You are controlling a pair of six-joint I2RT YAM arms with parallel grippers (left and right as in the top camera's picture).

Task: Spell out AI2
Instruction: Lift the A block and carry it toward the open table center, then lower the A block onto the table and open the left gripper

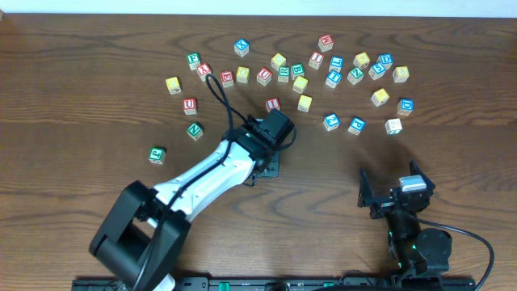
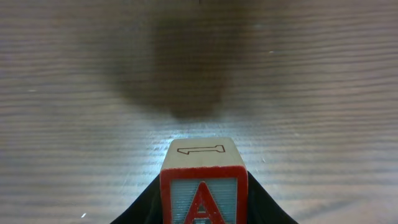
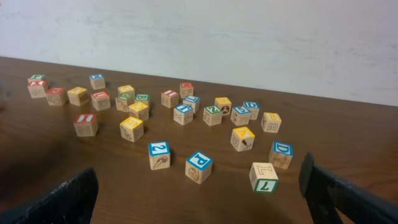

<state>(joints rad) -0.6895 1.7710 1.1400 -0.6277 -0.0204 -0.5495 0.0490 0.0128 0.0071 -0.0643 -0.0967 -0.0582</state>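
The left hand (image 2: 203, 211) is clenched on the A block (image 2: 202, 186). In the left wrist view its two dark fingers (image 2: 146, 211) press the cube from both sides. The front face has a red frame w/ a red A on pale blue. The top face is bare pale wood w/ an outlined 1. The lower part of the A is cut off by the frame edge, so I cannot tell if the cube touches the bench (image 2: 62, 124) or hangs above it. A soft dark shadow (image 2: 186, 68) lies on the bench in front of the cube. In the overhead view this cube is hidden under the wrist camera (image 1: 277, 124) and the arm (image 1: 210, 170), approx. at the bench centre, on the near side of the scatter of blocks (image 1: 336, 63).

The right hand (image 1: 390, 191) is released, jaws wide apart. It is over the right-front part of the bench, well apart from the blocks.

The 2 block (image 3: 159, 154), blue frame, stands at the front of the scatter, just beside a blue P block (image 3: 199, 167). A red-framed block (image 1: 273, 104) close to the left wrist seems to show an I, but the sign is too small to be sure. Many far blocks are also too small to read.

All blocks are small wooden cubes w/ sharp edges and red, blue, green or yellow frames. The bench is dark brown wood w/ fine straight grain.
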